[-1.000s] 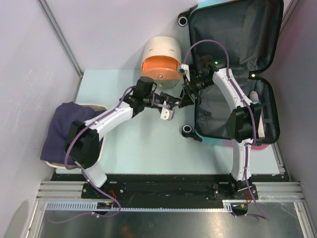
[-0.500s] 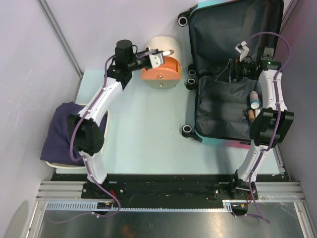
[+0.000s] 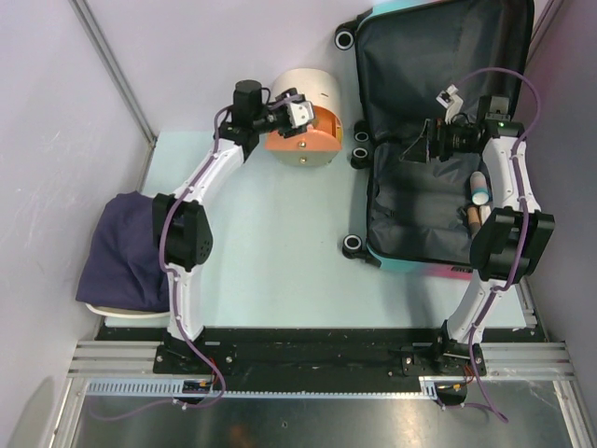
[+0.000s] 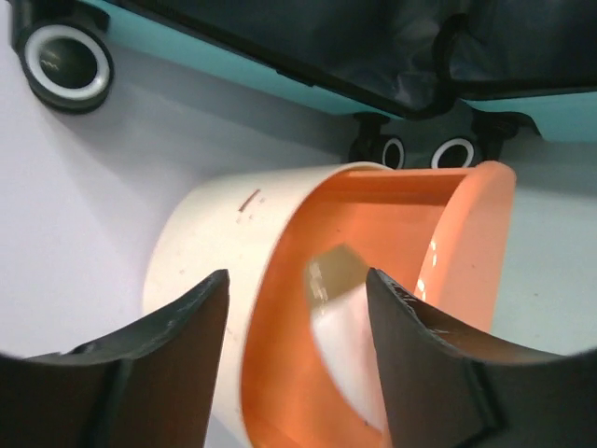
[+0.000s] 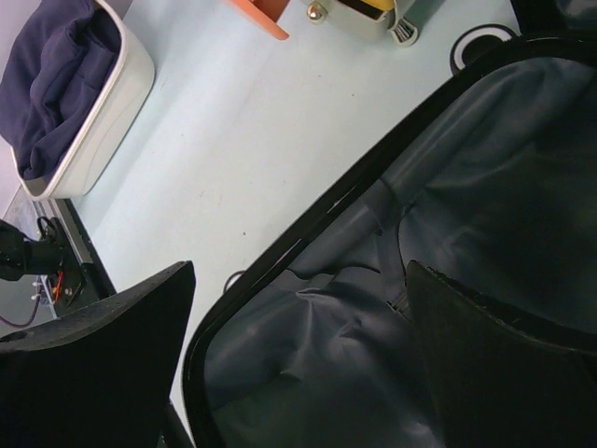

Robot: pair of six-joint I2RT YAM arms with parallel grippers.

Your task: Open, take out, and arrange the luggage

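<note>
I see a pale blue table (image 3: 280, 261) between lilac walls (image 3: 56, 140). At its far right the luggage (image 3: 410, 210) lies open, with a teal shell and dark grey lining. The left gripper (image 4: 297, 280) is spread over an orange drawer (image 4: 466, 233) holding something pale, possibly a bottle. The right gripper (image 5: 294, 280) gapes empty above the lining.

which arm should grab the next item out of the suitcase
Right, probably: the right end effector hangs open over the suitcase, near the bottle inside. The left end effector is at the orange drawer.
</note>
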